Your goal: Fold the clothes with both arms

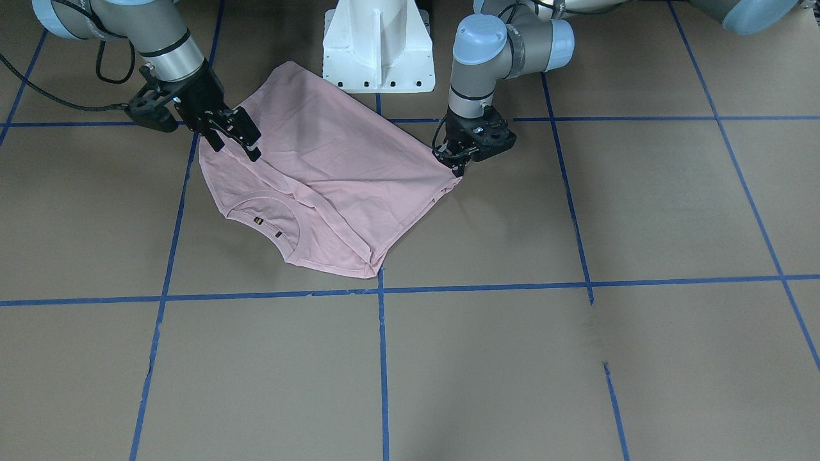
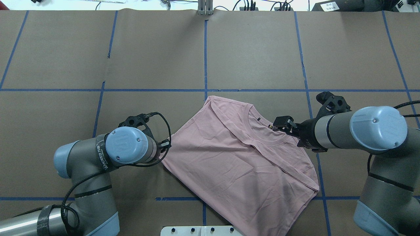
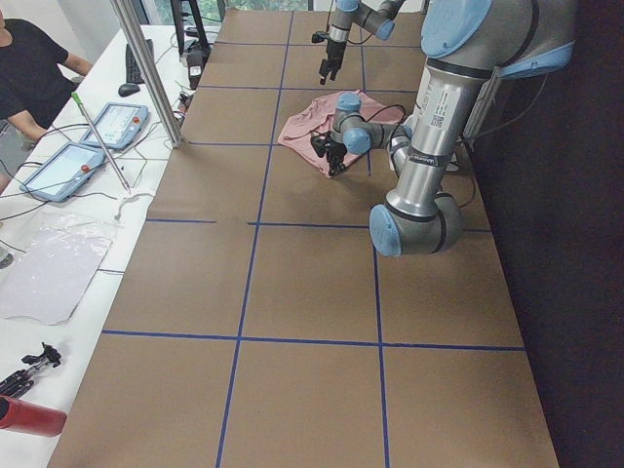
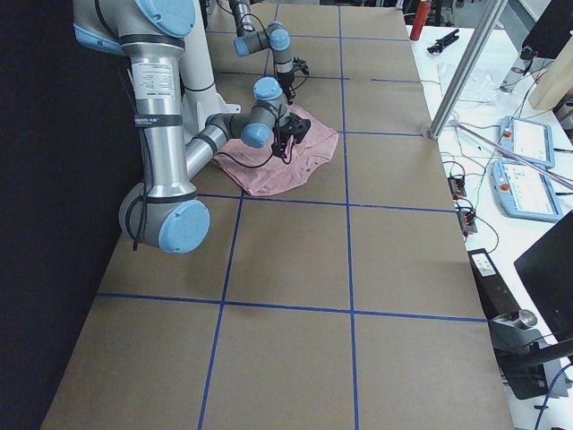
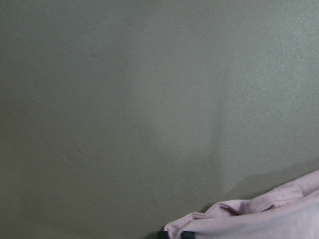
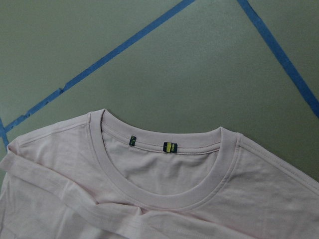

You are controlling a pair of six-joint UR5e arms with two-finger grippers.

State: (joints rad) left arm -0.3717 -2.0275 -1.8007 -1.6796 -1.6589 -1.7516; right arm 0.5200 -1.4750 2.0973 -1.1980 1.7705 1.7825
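Scene: We see a pale pink T-shirt [image 2: 236, 164] lying on a brown table [image 2: 147, 49] marked with blue tape lines [image 2: 205, 55]. It sits close to the robot's base, between the two arms.
Shirt face: The plain side is up and we see no print. The ribbed collar [image 6: 164, 196] points away from the robot and toward its right.
Shape: No sleeve sticks out. A long raised edge runs slantwise across the body, passing just below the collar. We judge that the bottom hem is folded up over the body toward the collar.
Left gripper: The left gripper [image 1: 457, 168] is down at the shirt's edge on the robot's left. Its wrist camera shows cloth bunched and lifted at the fingertips, so we judge it pinched closed on that edge.
Right gripper: The right gripper [image 1: 235, 144] hovers just above the shoulder area near the collar. Its fingers are spread apart and hold nothing.
Done so far: We judge the fold bringing the hem up toward the collar is made.
Left to do: The shirt is a broad, loose, slanted slab with soft wrinkles. We judge at least one more fold is needed, probably bringing the edge held on the robot's left across or up, followed by tidying.
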